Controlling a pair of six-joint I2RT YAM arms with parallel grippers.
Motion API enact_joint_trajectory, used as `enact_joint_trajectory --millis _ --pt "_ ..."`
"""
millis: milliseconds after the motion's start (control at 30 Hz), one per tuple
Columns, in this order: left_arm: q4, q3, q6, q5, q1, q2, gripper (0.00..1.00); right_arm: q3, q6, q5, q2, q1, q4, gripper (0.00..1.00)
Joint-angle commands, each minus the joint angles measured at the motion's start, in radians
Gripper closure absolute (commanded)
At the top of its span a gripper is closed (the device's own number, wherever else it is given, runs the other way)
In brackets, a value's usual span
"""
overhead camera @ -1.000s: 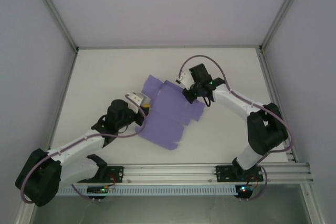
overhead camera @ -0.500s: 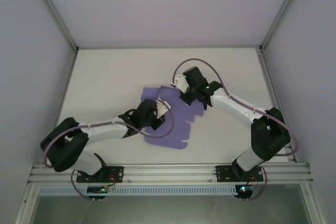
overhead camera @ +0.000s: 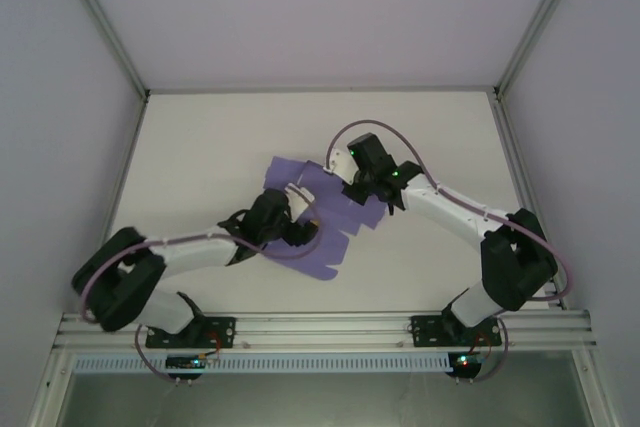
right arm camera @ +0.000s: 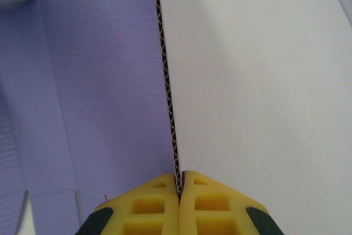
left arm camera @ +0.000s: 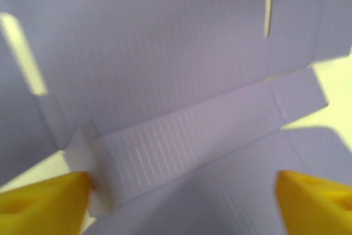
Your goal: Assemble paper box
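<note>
The paper box [overhead camera: 338, 232] is an open lavender die-cut sheet with flaps, lying mid-table between the arms. My left gripper [overhead camera: 298, 209] hovers over its left part. In the left wrist view that gripper [left arm camera: 181, 196] is open wide, its yellow fingertips [left arm camera: 44, 202] at either side of a folded-up strip of card [left arm camera: 187, 136]. My right gripper [overhead camera: 352, 185] sits at the sheet's far right edge. From the right wrist its yellow fingers [right arm camera: 159, 207] are shut on the card's corrugated edge [right arm camera: 168, 97], which stands upright, so the gripper [right arm camera: 180, 182] holds that panel raised.
The white table [overhead camera: 200, 147] has bare room at the back, left and right of the sheet. Pale walls and metal posts [overhead camera: 100, 27] enclose it. An aluminium rail [overhead camera: 320, 327] with both arm bases runs along the near edge.
My left gripper has edged slightly right over the sheet. The right gripper has turned slightly with the edge it holds, and the sheet has drawn in and turned a little.
</note>
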Motion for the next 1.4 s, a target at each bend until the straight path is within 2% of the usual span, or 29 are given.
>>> enact_joint_trajectory --millis 0,67,167,300,533,600,700,900,1067,1133,1233,1367 --pt "0.029 -0.023 -0.073 0.109 0.036 -0.167 0.0 -0.014 -0.07 0.046 -0.022 0.008 0.053 1.0" --pt "-0.01 -0.025 -0.101 0.097 0.058 -0.256 0.0 -0.018 -0.12 0.109 -0.012 0.015 0.098 1.0" --pt "-0.093 -0.012 -0.187 0.014 0.112 -0.358 0.0 -0.052 -0.217 0.181 -0.008 0.03 0.218 1.0" --pt "-0.195 0.021 -0.294 0.014 0.224 -0.416 0.0 -0.121 -0.405 0.274 0.006 0.071 0.433 1.0" --pt "-0.393 0.151 -0.478 0.003 0.443 -0.331 0.0 -0.258 -0.699 0.332 0.051 0.121 0.845 1.0" --pt "-0.397 0.164 -0.498 0.017 0.492 -0.301 0.01 -0.306 -0.822 0.346 0.078 0.129 1.028 1.0" --pt "-0.399 0.183 -0.531 0.05 0.553 -0.243 0.01 -0.348 -0.923 0.365 0.13 0.141 1.21 1.0" --pt "-0.407 0.242 -0.521 0.057 0.595 -0.086 0.01 -0.388 -0.969 0.372 0.195 0.149 1.337 1.0" --pt "-0.362 0.266 -0.489 0.121 0.607 0.011 0.0 -0.417 -0.96 0.386 0.215 0.151 1.382 1.0" --pt "-0.356 0.272 -0.452 0.17 0.607 0.027 0.01 -0.411 -0.941 0.407 0.216 0.148 1.344 1.0" --pt "-0.244 0.213 -0.4 0.298 0.607 0.007 0.01 -0.422 -0.905 0.407 0.215 0.139 1.312 1.0" --pt "-0.166 0.189 -0.411 0.374 0.606 0.015 0.0 -0.424 -0.879 0.4 0.222 0.135 1.283 1.0"
